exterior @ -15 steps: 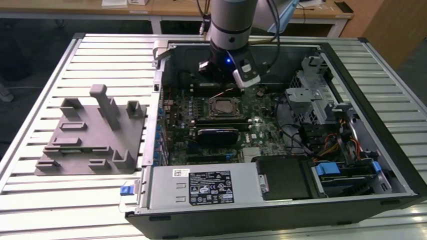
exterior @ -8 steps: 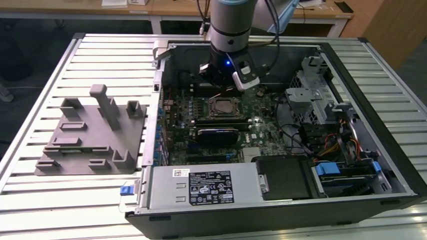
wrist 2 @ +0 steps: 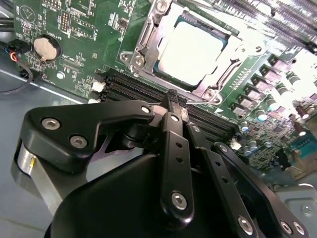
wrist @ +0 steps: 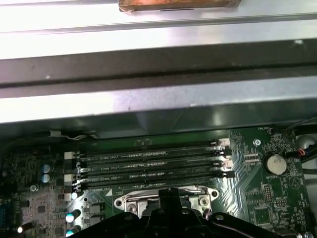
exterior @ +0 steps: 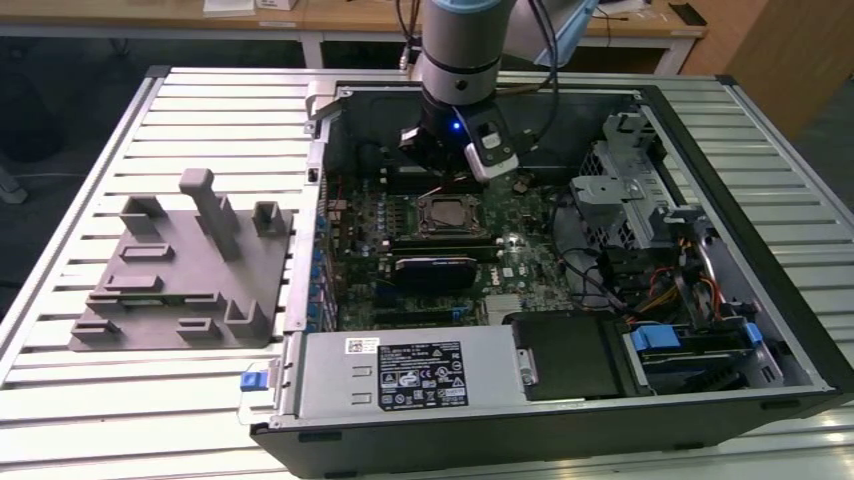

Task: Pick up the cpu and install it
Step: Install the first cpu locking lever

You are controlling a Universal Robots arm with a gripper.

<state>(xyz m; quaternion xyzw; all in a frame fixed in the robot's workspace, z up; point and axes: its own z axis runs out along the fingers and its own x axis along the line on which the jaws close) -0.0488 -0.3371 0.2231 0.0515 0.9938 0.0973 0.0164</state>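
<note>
The cpu (wrist 2: 190, 49) lies flat in the motherboard socket (wrist 2: 148, 37), its pale silver-white top showing inside the metal frame. In the exterior view the cpu (exterior: 446, 213) sits mid-board in the open computer case (exterior: 747, 300). My gripper (wrist 2: 173, 99) hangs just above the memory slots (wrist 2: 133, 89) beside the socket, a little away from the chip. Its black fingers (wrist 2: 174, 144) meet at the tips with nothing between them. The gripper (wrist: 168, 194) also pokes in over the socket's edge in the first wrist view, and it hangs under the arm (exterior: 461, 60) at the case's rear.
A grey plastic fixture (exterior: 187, 265) with upright blocks lies on the slatted table at the exterior view's left. Inside the case are a power supply (exterior: 407, 375), a drive cage (exterior: 634, 190) and loose cables (exterior: 627, 285). A coin battery (wrist 2: 45, 47) sits on the board.
</note>
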